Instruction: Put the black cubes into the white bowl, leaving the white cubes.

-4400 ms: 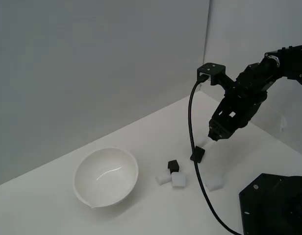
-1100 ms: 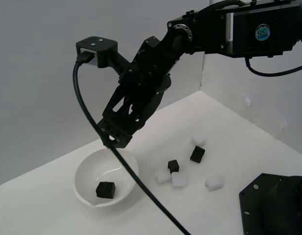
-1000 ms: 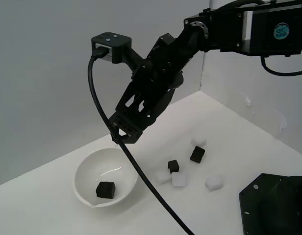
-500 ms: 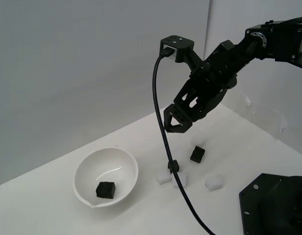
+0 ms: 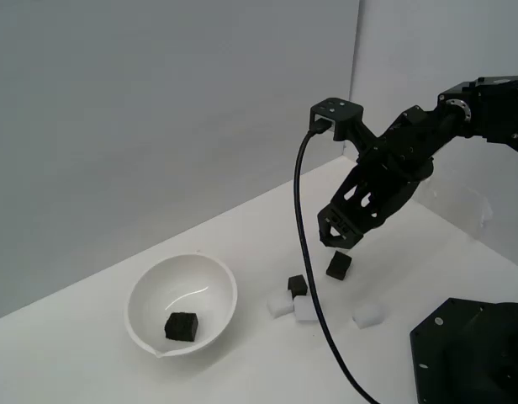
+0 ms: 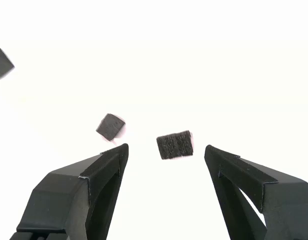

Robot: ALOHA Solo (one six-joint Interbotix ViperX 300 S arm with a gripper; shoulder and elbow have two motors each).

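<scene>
Black two-finger robot gripper [image 5: 337,240] hangs spread wide, nothing held, just above a small matte black cube [image 5: 339,267] on the white tabletop [image 5: 91,353]; wrist view shows that cube [image 6: 174,145] between the jaws. Second black cube [image 5: 298,285] at its 8 o'clock, beside small white soft-edged cubes [image 5: 306,310]. Third black cube [image 5: 182,325] sits inside the round glossy white bowl [image 5: 145,286], at 9 o'clock from the cluster.

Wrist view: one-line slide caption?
Open black gripper poised over a small matte black cube on the white table; a second black cube nearby.
</scene>
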